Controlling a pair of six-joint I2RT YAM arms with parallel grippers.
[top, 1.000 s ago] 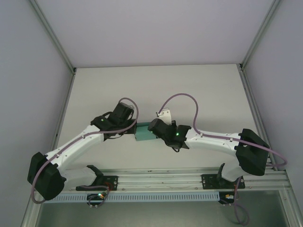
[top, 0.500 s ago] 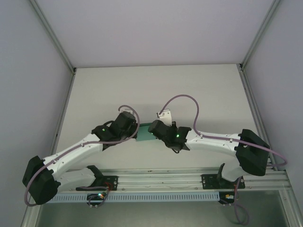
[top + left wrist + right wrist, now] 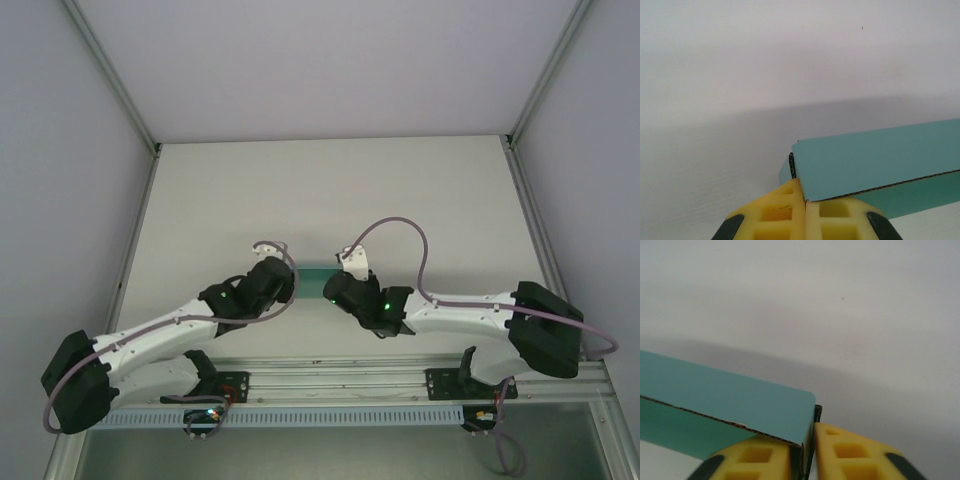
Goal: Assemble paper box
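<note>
The paper box (image 3: 312,277) runs sideways between both arms, the left gripper (image 3: 805,199) pinching its left end, the right gripper (image 3: 808,440) slightly spread around its right end.

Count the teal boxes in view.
1. The paper box, with the left fingers pinching one end and the right fingers straddling the other. No second one shows, though something may be hidden.
</note>
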